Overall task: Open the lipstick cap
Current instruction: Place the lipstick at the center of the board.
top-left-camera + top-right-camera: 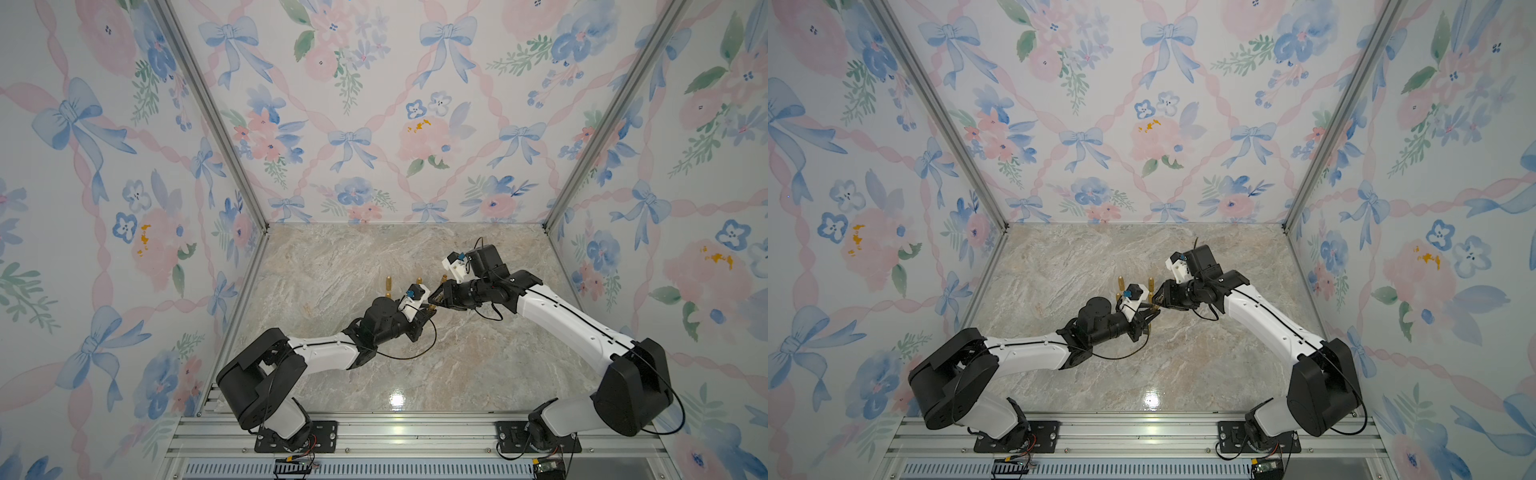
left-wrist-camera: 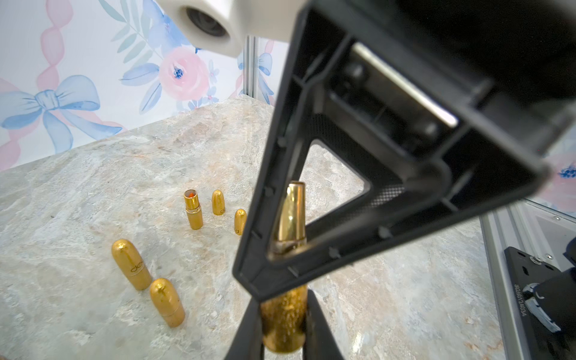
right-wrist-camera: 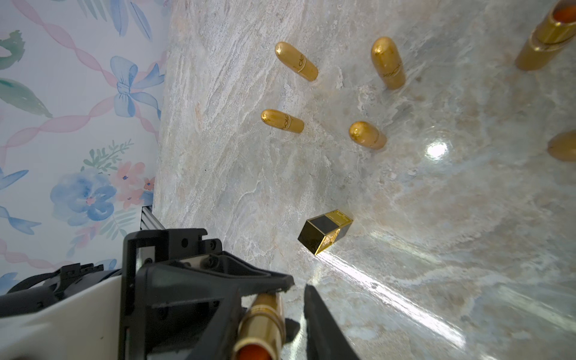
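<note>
My left jaws (image 1: 429, 309) are clamped on the glittery base of a gold lipstick (image 2: 284, 330). They hold it tilted above the middle of the surface (image 1: 374, 374), with its far end aimed toward 1 o'clock at my right arm. I grip low on the base so the whole upper tube is free for the other side to work on. That grip also gives a pull along the tube something fixed to pull against.

My right jaws (image 3: 274, 299) straddle that upper tube, narrow but not pinching. The right wrist view shows a gap between 1 finger (image 3: 324, 324) and the tube.

The end facing my right wrist shows orange-red and the upper part is a slim bare tube, so I judge the cap is already off this one. I cannot tell which gold piece on the surface is its cap.

From 10 to 12 o'clock of the held one, 4 bullet-shaped gold lipsticks (image 2: 131, 264) stand upright and capped. 1 open lipstick (image 2: 193, 208) stands with them. They are spaced apart, which leaves room for jaws to close around a single one. A square black-and-gold piece (image 3: 325, 232) stands upright at 9 o'clock, well apart.
</note>
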